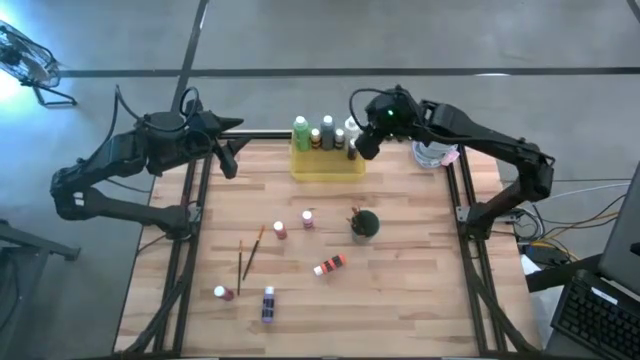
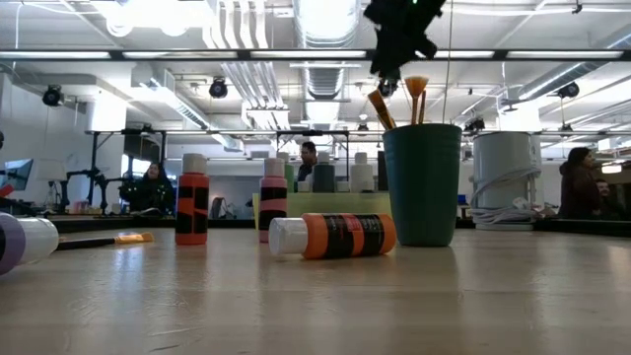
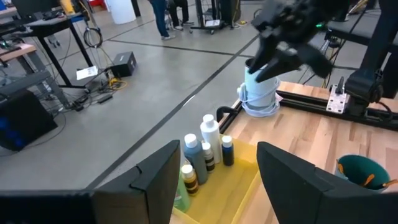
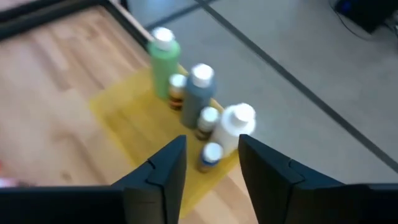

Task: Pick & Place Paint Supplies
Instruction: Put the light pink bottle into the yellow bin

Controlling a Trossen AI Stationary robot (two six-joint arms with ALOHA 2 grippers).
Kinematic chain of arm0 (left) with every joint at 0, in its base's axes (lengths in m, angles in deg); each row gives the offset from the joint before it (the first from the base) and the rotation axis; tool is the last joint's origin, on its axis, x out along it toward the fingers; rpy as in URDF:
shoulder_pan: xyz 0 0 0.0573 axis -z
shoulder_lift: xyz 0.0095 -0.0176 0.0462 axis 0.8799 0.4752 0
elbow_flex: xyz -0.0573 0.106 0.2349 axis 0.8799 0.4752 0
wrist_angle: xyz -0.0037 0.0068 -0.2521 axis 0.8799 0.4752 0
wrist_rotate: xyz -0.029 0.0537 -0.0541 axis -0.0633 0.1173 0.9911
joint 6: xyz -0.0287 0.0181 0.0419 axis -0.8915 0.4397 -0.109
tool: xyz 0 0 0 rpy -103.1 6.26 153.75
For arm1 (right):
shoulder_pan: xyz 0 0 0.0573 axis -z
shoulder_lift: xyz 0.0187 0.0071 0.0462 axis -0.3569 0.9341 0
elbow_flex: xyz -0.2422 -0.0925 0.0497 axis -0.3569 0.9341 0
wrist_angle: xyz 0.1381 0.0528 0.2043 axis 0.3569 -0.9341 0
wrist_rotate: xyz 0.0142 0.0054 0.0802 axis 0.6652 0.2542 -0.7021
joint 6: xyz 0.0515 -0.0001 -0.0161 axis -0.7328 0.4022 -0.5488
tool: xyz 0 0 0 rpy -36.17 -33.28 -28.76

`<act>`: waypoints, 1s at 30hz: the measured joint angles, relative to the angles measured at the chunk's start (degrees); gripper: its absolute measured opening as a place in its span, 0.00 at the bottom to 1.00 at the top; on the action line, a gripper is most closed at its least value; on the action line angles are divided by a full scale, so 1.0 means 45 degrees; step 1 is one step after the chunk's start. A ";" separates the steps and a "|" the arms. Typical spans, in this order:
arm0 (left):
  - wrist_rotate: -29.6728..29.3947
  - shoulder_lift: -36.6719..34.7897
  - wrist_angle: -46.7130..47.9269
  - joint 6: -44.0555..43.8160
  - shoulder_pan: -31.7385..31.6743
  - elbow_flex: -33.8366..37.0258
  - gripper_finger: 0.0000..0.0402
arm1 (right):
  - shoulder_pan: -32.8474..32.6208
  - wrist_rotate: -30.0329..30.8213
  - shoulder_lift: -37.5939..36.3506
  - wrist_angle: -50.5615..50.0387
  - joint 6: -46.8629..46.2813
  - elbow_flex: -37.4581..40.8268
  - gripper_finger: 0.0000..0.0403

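A yellow tray (image 1: 327, 166) at the table's far edge holds several upright bottles: green (image 4: 164, 59), grey (image 4: 199, 90), white (image 4: 233, 127) and smaller ones. My right gripper (image 4: 212, 146) is closing above the tray's right end (image 1: 366, 148), clear of the bottles, with nothing between its fingers. My left gripper (image 3: 217, 155) waits open at the far left (image 1: 232, 160). A dark green cup (image 1: 365, 223) with brushes in it stands mid-table. Loose bottles stand or lie on the wood, among them an orange one on its side (image 2: 333, 237). Two brushes (image 1: 250, 252) lie flat.
Two small bottles (image 1: 294, 225) stand left of the cup; one more (image 1: 245, 298) stands and one lies near the front left. A white cylinder (image 1: 432, 152) sits by the far right corner. Black frame rails run along both table sides. People show in the room beyond.
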 joint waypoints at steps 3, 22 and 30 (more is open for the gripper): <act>0.0045 0.0000 0.0015 -0.0226 -0.0004 0.0000 0.54 | -0.0646 0.0004 -0.0347 0.0005 0.0000 0.0000 0.31; 0.2708 -0.0050 0.3245 -0.3390 0.0000 -0.0271 0.54 | -0.4932 0.0049 -0.1347 0.2929 0.0019 -0.0005 0.15; 0.2768 0.0397 0.4424 -0.3495 0.0000 -0.0253 0.54 | -0.5950 -0.0044 -0.1284 0.4700 0.0231 -0.0005 0.15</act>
